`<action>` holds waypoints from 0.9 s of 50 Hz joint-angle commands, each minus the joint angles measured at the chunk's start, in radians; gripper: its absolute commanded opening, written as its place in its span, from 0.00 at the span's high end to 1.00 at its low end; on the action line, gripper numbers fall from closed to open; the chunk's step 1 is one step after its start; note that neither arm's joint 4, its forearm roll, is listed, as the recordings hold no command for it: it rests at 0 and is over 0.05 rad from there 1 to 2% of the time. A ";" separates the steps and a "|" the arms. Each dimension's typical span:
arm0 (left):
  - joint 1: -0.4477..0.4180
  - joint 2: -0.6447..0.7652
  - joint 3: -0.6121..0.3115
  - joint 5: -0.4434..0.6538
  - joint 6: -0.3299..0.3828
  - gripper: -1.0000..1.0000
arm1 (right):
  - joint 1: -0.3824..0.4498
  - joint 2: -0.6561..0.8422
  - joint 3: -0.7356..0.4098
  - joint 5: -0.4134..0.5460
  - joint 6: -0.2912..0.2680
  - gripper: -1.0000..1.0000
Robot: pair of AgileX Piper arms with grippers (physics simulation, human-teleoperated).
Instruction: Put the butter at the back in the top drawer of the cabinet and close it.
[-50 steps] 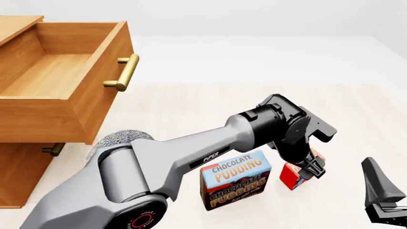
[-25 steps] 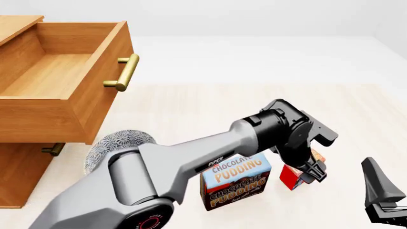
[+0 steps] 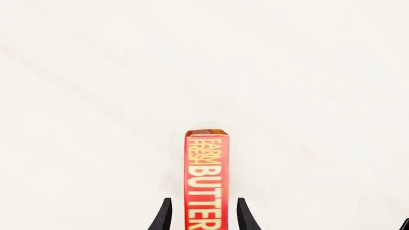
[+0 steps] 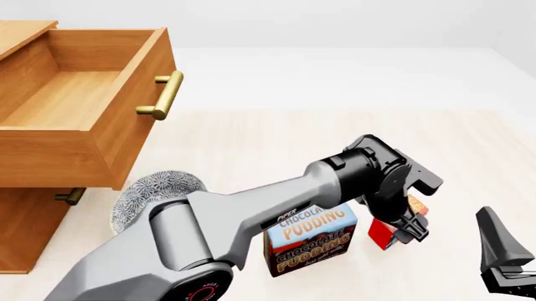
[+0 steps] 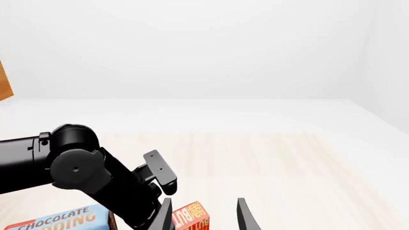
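While the butter is standing on the pale bench as a narrow red carton, its long axis is running straight along my left fingers in the left wrist view, yellow "FARM FRESH BUTTER" lettering reading up its slim face and an orange end panel facing away from me. My left fingers are straddling that carton, one dark tapered tip on each side, set narrow with only a thin sliver of bench showing between each tip and the cardboard; I cannot tell whether they are pressing it. In the front view, I am reaching my left gripper down over the butter, just to the right of the glossy blue-and-brown pudding box, which is standing upright beside it. Behind my arm a speckled grey bowl is sitting near the cabinet. The top drawer is hanging pulled out, plain smooth wood inside, its brass bar handle jutting forward. My right gripper is hovering low at the right, its black fingers spread apart and holding nothing.
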 commanded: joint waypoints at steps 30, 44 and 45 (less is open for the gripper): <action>0.009 0.039 -0.006 -0.009 -0.001 0.00 | 0.000 0.000 0.000 0.000 0.000 0.00; -0.002 0.065 -0.038 0.004 -0.012 0.00 | 0.000 0.000 0.000 0.000 0.000 0.00; -0.003 0.067 -0.040 0.005 -0.013 0.00 | 0.000 0.000 0.000 0.000 0.000 0.00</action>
